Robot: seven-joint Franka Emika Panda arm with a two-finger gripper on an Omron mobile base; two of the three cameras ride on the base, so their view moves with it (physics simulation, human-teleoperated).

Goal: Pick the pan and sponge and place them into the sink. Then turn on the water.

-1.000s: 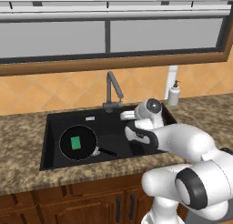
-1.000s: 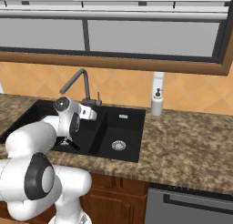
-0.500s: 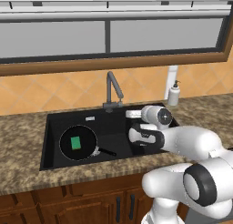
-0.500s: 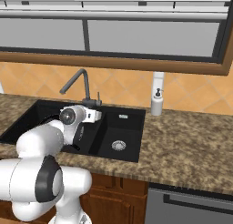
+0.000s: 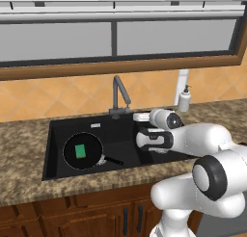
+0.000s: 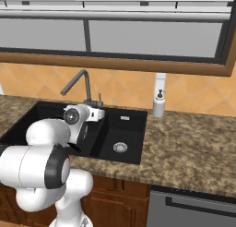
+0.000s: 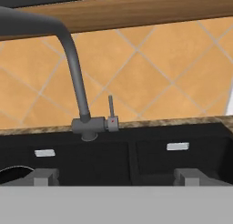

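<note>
Facing the faucet (image 7: 77, 77), gripper (image 7: 116, 176) seemingly open.

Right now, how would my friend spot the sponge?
Find the big black sink set in the speckled counter under the window. In its wide left basin lies a round black pan. The sponge is the small green rectangle lying flat inside that pan, the only bright green thing there.

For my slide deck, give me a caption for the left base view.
Sponge resting in the pan inside the sink; open tool facing the dry faucet.
</note>
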